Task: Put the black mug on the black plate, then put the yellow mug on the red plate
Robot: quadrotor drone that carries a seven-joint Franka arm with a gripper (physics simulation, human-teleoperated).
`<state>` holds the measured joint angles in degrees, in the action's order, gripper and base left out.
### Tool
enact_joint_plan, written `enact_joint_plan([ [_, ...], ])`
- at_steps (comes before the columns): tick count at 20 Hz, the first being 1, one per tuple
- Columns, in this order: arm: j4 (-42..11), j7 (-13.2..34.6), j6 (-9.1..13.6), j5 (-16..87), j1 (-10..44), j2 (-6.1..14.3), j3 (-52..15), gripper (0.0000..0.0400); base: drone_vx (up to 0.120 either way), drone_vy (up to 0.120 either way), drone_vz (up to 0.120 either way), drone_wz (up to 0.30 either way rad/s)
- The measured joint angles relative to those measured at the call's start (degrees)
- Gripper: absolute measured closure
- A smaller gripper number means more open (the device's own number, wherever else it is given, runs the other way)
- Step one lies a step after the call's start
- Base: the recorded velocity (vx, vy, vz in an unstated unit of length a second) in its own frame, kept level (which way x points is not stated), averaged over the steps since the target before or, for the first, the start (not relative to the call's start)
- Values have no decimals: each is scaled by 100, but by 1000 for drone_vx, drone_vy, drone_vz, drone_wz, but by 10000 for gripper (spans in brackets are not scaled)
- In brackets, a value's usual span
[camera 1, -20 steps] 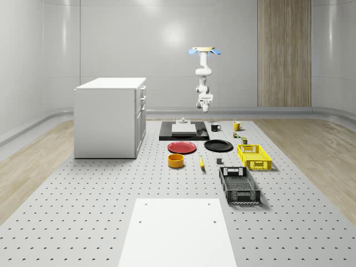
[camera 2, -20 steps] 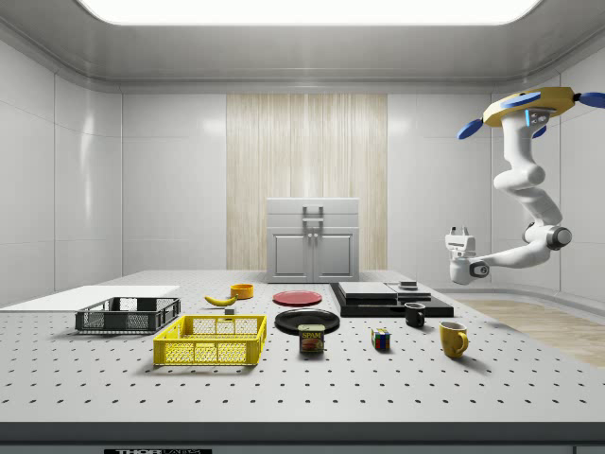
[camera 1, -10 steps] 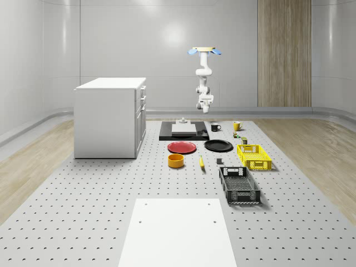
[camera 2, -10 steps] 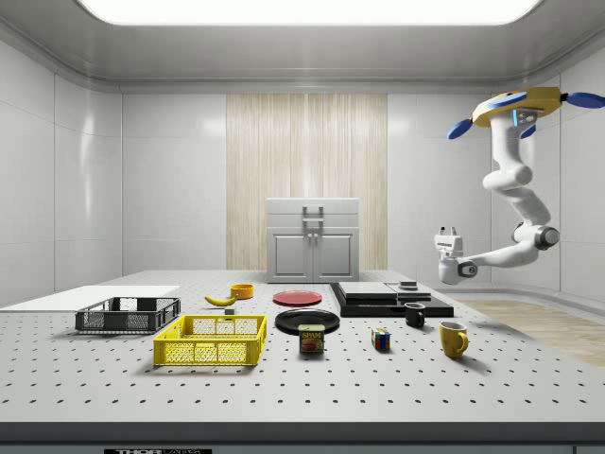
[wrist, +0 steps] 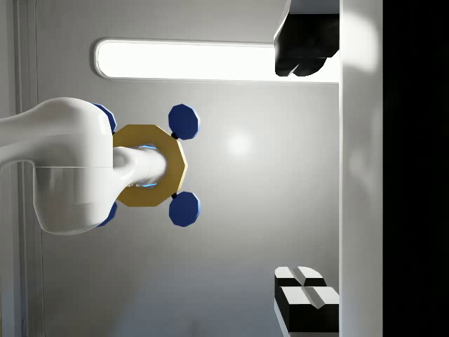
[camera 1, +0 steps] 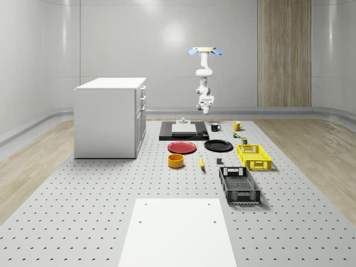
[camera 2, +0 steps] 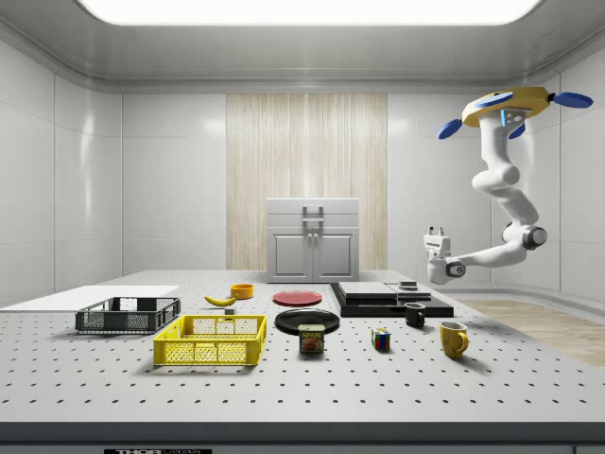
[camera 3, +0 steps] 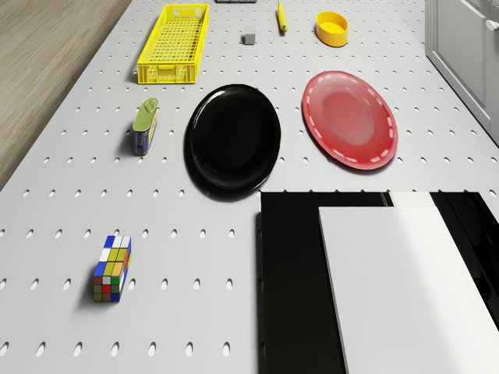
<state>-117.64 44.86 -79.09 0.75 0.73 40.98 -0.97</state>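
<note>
- Gripper (camera 2: 435, 230) sits right of centre in the side view, on a forearm reaching toward that frame's left, with its fingers pointing up rather than down at the table.
- In the wrist view the two fingers (wrist: 302, 49) stand wide apart at the top and bottom edges with nothing between them. The gripper is spread and empty, and it looks back at the drone (wrist: 149, 166).
- Hovering in the side view's upper right, the drone (camera 2: 510, 104) is high above the table, over the end where the mugs stand. In the whole-scene view it hangs at upper centre (camera 1: 204, 50).
- Upright on the table, the black mug (camera 2: 415, 315) is just in front of the black slab's right part in the side view. It is well below the gripper and a little toward that view's left.
- Lower and to the mug's right in the side view, the yellow mug (camera 2: 453, 338) stands apart from it.
- At the side view's centre the black plate (camera 2: 307, 321) lies bare, well left of the black mug, with the red plate (camera 2: 297, 298) just above it in the frame. In the drone view the two plates lie side by side, black (camera 3: 232, 139) and red (camera 3: 349, 118).
- My judgement is that the task is at its approach stage, with neither mug on a plate. The gripper must turn its fingers downward and descend, since the black mug lies almost straight beneath it.
</note>
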Motion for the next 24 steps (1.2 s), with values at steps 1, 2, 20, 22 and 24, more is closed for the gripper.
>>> enact_joint_plan([
  [1,-3,2,-4,18,4,3,-13,0,120,0,0,0],
  [2,-7,5,-9,38,9,6,-28,0,120,0,0,0],
  [20,-529,374,-154,2592,581,167,-1815,0,31,0,-53,0],
  [22,-900,545,-202,3531,804,253,-2437,0,0,0,-120,0],
  [24,-1457,799,-253,4674,1094,377,-3150,0,0,0,-120,0],
])
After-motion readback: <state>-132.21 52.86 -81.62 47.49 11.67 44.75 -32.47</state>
